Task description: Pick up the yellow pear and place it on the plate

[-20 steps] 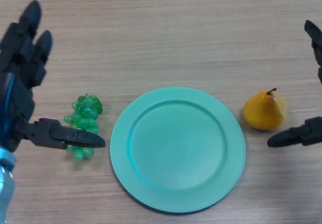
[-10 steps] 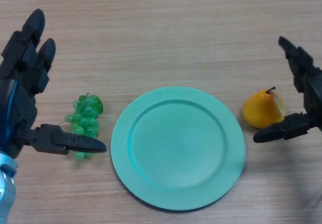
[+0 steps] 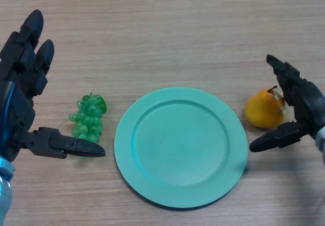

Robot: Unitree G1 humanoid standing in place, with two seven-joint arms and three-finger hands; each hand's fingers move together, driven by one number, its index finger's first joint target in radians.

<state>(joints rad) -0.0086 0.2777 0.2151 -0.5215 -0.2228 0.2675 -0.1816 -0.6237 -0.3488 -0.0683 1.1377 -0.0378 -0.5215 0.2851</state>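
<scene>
Right hand (image 3: 304,109) was spread wide around the small yellow pear (image 3: 264,111), just beside the round green plate (image 3: 152,190). Squeezing off-centre could make the pear roll away.

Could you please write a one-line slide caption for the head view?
Open right robot hand brackets the yellow pear beside the empty green plate; left robot hand idles near green grapes.

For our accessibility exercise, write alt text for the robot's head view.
The right robot hand spreads open around a yellow pear, just right of an empty green plate on a wooden table. The left robot hand rests open beside green grapes.
</scene>
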